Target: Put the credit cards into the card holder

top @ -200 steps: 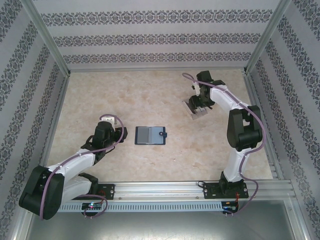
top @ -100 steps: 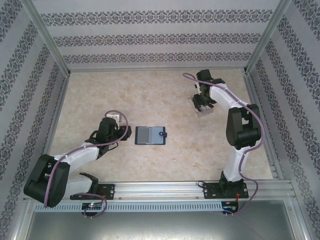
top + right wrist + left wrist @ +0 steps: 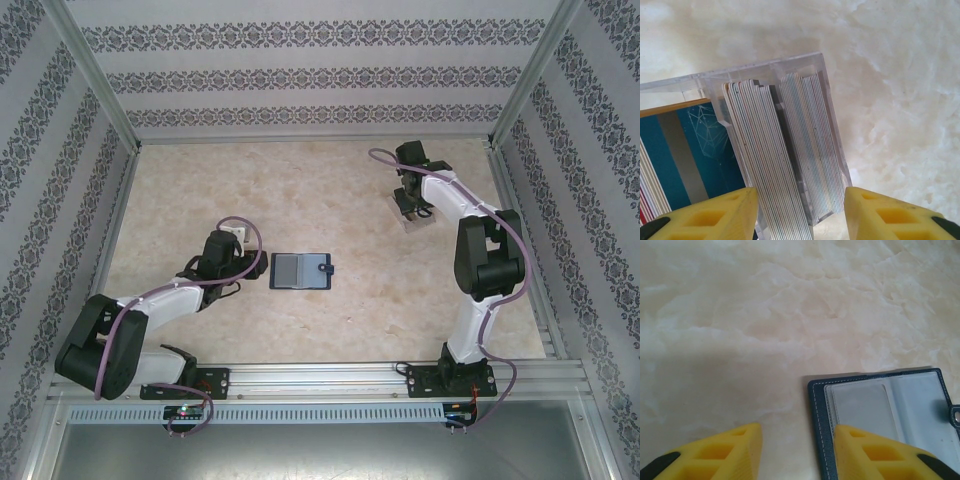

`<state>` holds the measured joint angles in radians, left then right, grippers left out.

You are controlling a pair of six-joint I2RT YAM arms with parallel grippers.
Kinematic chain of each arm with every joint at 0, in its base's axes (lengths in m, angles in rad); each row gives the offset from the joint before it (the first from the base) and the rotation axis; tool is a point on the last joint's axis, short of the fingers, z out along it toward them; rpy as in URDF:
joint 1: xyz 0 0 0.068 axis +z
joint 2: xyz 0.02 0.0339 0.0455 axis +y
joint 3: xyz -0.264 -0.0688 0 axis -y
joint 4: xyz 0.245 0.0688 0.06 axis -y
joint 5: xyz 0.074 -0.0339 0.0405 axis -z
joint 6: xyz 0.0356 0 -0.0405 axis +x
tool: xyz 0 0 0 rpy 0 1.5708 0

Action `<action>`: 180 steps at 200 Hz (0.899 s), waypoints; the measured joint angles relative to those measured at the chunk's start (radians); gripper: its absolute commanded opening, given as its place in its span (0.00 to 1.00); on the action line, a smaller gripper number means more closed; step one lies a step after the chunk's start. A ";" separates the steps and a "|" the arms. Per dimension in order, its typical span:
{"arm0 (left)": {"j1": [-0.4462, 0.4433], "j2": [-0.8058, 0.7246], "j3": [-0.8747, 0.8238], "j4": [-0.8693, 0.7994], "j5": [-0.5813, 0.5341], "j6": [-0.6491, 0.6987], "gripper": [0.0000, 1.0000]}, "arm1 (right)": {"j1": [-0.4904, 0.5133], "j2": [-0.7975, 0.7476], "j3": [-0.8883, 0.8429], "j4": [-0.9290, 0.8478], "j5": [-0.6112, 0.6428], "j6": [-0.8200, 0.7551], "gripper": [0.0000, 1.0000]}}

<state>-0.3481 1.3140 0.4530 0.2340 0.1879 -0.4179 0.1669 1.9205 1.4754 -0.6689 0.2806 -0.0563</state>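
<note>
The card holder (image 3: 300,270) lies open and flat at mid-table, dark navy with clear grey pockets and a snap tab on its right edge. My left gripper (image 3: 247,264) is open just left of it. In the left wrist view the left gripper (image 3: 797,447) straddles the left border of the card holder (image 3: 890,410), one yellow finger over that border and the other over bare table. My right gripper (image 3: 413,205) hovers open at the back right. The right gripper (image 3: 800,212) spans two stacks of credit cards (image 3: 765,150) standing on edge, whitish, in a clear case.
The clear slotted plastic case (image 3: 805,62) holds the stacks; a teal card (image 3: 685,150) with a grey stripe lies in it to the left. The case (image 3: 418,222) sits under the right gripper. Patterned walls enclose the marble-look table (image 3: 250,190).
My left arm has reached right, bringing its gripper up to the card holder's left edge. My right gripper has shifted slightly right over the clear case.
</note>
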 measured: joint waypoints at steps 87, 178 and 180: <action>0.000 0.018 0.012 -0.003 0.008 0.000 0.42 | -0.039 0.027 0.035 -0.035 -0.146 -0.050 0.50; -0.006 0.044 0.025 -0.003 0.021 0.000 0.42 | -0.115 0.044 0.043 -0.053 -0.310 -0.061 0.39; -0.006 0.044 0.025 -0.003 0.021 0.000 0.42 | -0.118 0.044 0.043 -0.053 -0.313 -0.061 0.39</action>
<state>-0.3542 1.3579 0.4778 0.2306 0.2085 -0.4183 0.0490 1.9648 1.5181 -0.7216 -0.0326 -0.1177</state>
